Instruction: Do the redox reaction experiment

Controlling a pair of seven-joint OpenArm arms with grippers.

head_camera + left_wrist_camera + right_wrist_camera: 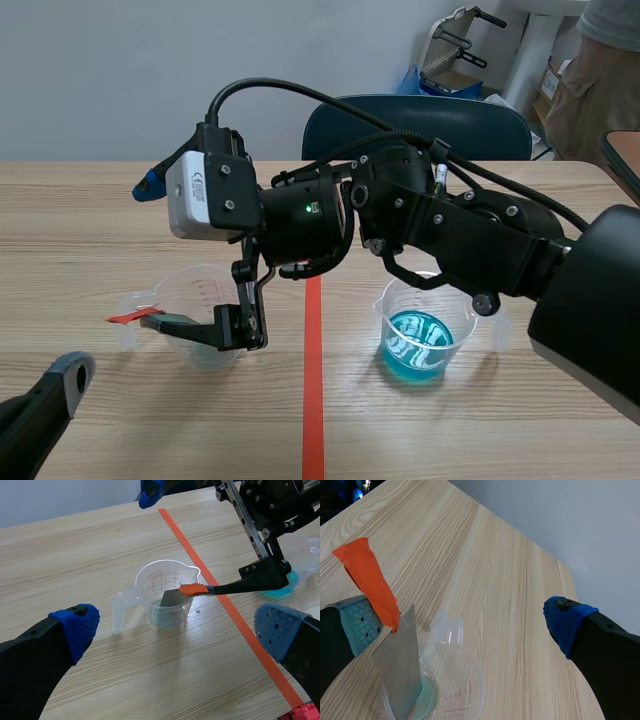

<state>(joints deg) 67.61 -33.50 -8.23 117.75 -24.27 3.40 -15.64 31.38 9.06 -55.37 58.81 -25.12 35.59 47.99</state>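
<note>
Metal strip [398,666] dips inside beaker [150,592] rim | right jaws apart | left jaws apart, short of beaker

Bright even light, soft faint shadows on the table [100,230], white glints on blue liquid [414,345]

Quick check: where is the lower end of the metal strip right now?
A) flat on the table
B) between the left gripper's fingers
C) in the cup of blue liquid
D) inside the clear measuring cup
D: the metal strip reaches down into the clear measuring cup, while the cup of blue liquid sits apart across the tape line.
</note>
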